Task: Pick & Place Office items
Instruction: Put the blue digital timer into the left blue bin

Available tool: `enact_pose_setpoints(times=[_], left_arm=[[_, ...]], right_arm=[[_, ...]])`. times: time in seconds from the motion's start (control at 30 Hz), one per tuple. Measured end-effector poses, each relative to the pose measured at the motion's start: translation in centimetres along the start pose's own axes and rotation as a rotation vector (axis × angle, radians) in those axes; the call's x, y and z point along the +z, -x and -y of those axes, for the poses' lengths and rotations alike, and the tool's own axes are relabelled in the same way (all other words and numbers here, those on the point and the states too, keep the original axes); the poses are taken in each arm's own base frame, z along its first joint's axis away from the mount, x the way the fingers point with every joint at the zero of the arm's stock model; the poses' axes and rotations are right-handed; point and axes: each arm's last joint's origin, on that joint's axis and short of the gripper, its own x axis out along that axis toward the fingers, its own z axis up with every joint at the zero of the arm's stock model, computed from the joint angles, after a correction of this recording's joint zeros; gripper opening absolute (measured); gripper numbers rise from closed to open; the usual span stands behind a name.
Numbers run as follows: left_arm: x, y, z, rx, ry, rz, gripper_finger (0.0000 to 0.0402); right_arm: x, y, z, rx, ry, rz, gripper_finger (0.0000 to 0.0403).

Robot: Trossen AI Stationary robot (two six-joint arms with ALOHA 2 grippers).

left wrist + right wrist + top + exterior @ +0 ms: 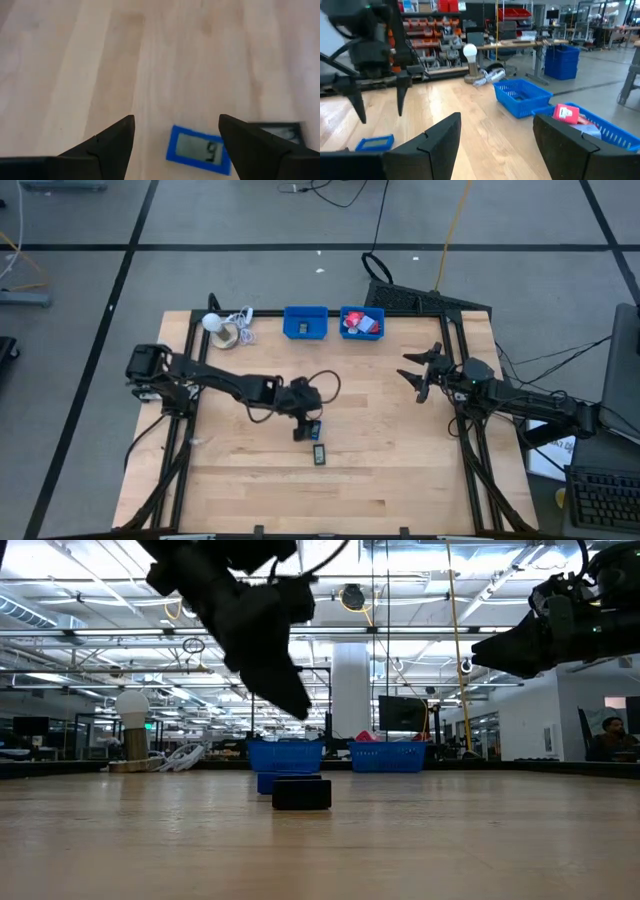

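- The office items still out on the wooden bench (380, 470) are two small flat pieces near its middle: a black-framed one with a small display (319, 454) lies closest to the front edge, and a blue-framed one with a display (314, 430) sits just behind it.
- In the left wrist view the blue-framed piece (199, 150) shows a grey screen with a digit, and the black-framed piece (276, 131) lies beside it.
- The left hand (305, 432) hovers above the blue-framed piece, fingers spread apart and empty, the piece showing between them from above.
- The right hand (422, 370) waits over the bench's right side, well apart from both pieces, its fingers parted and empty.
- At the far edge stand two blue bins: the left bin (305, 322) holds a small dark item, the right bin (362, 323) holds red and light blue pieces.
- A lamp with a white bulb and a coiled cord (226, 328) rests at the far left, near the left bin.
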Motion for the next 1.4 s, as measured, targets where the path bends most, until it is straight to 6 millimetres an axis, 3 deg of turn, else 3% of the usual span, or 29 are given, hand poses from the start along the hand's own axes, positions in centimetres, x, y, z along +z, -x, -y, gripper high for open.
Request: enact_pose_setpoints(times=[0.23,0.43,0.67,0.87,1.0,1.17,1.27,1.4], left_arm=[[-2.2,-3.1,2.0,-0.009,-0.129,-0.094,0.0294],[-3.0,-4.6,2.8,-0.020,-0.128,-0.111,0.0294],[-3.0,-5.2,2.9,-0.008,-0.121,-0.083,0.0294],[-3.0,-5.3,2.1,0.099,-0.115,-0.080,0.0294],[-2.9,-5.3,1.1,0.181,-0.021,-0.069,0.0294],[-2.9,-5.4,-1.2,0.324,0.248,-0.042,0.0294],[-2.8,-5.5,-2.3,0.323,0.408,-0.032,0.0294],[-2.3,-5.2,-3.2,0.277,0.487,-0.019,0.0294]], right_arm=[[-0.1,-0.1,0.0,0.000,0.001,-0.014,0.0238],[-0.1,-0.1,0.0,0.000,0.000,-0.016,0.0238],[-0.2,-0.1,0.0,0.000,0.001,-0.017,0.0238],[-0.2,-0.1,0.0,0.000,0.001,-0.017,0.0238],[-0.2,-0.1,0.0,0.000,0.001,-0.017,0.0238],[-0.2,-0.1,0.0,0.000,0.001,-0.016,0.0238],[-0.2,-0.1,0.0,0.000,0.001,-0.017,0.0238],[-0.1,-0.1,0.0,0.000,0.001,-0.016,0.0238]])
